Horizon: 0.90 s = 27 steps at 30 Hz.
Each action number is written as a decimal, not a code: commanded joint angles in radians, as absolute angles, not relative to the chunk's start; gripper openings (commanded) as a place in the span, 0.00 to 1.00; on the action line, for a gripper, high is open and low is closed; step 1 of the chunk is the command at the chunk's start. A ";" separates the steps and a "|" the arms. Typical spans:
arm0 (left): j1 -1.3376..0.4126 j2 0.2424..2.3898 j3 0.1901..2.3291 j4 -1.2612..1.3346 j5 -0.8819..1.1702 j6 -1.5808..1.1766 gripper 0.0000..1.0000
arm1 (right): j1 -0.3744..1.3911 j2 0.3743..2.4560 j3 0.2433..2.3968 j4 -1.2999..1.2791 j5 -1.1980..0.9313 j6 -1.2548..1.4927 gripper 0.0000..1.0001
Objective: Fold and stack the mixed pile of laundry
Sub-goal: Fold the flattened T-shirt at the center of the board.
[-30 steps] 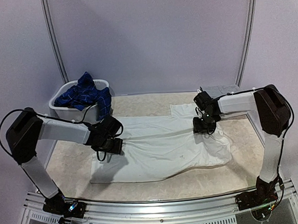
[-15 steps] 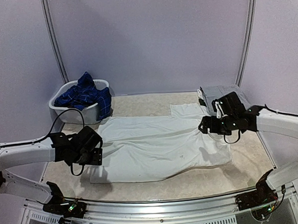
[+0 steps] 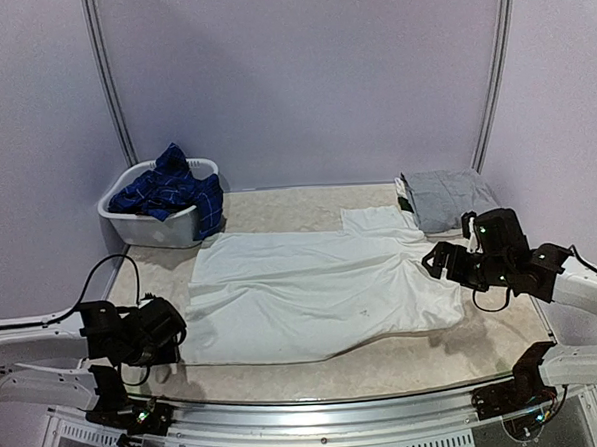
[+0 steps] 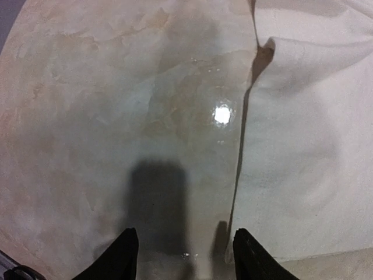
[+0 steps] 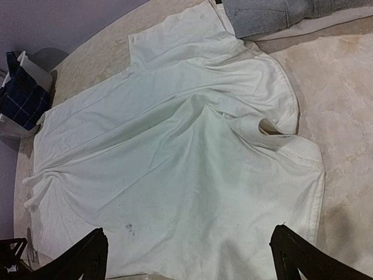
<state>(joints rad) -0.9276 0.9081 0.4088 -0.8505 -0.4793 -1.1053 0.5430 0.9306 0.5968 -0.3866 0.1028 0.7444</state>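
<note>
From above, a white garment [image 3: 312, 293] lies spread nearly flat across the middle of the counter [image 3: 278, 210]. It is wide and pale, with soft creases running along its length and a squared flap sticking out at the far right corner. At the far left stands a white basket [image 3: 144, 230] with a navy plaid shirt [image 3: 172, 190] heaped in it and spilling over the rim. At the far right a grey folded piece [image 3: 447, 198] rests beside the white garment's flap. The left hand [image 3: 162, 336] sits low at the near left, just off the garment's near corner. The right hand [image 3: 439, 260] hovers at the garment's right edge.

The left wrist view shows the left hand [image 4: 187, 256] with its fingers apart and nothing between them, over bare, glossy counter [image 4: 87, 116]. The white garment [image 4: 303, 146] fills the right side, its edge a straight line with one small fold lifted at the top.

In the right wrist view, the right hand [image 5: 192, 262] is spread wide and holds nothing. Below it lies the white garment [image 5: 175, 163], rumpled in long ridges, with a small dark speck near its lower hem. The grey folded piece [image 5: 262, 14] shows at the top and the navy plaid shirt [image 5: 20, 96] at the left edge.
</note>
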 commanded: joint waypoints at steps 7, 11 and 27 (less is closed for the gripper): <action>-1.040 0.943 0.387 -0.754 -0.442 -1.172 0.52 | 0.544 0.976 0.598 -0.361 0.100 0.749 0.99; -1.044 0.979 0.376 -0.720 -0.441 -1.172 0.49 | 0.545 0.979 0.598 -0.365 0.095 0.750 0.99; -1.094 1.103 0.380 -0.644 -0.363 -1.158 0.26 | 0.545 0.900 0.618 -0.503 0.148 0.738 0.99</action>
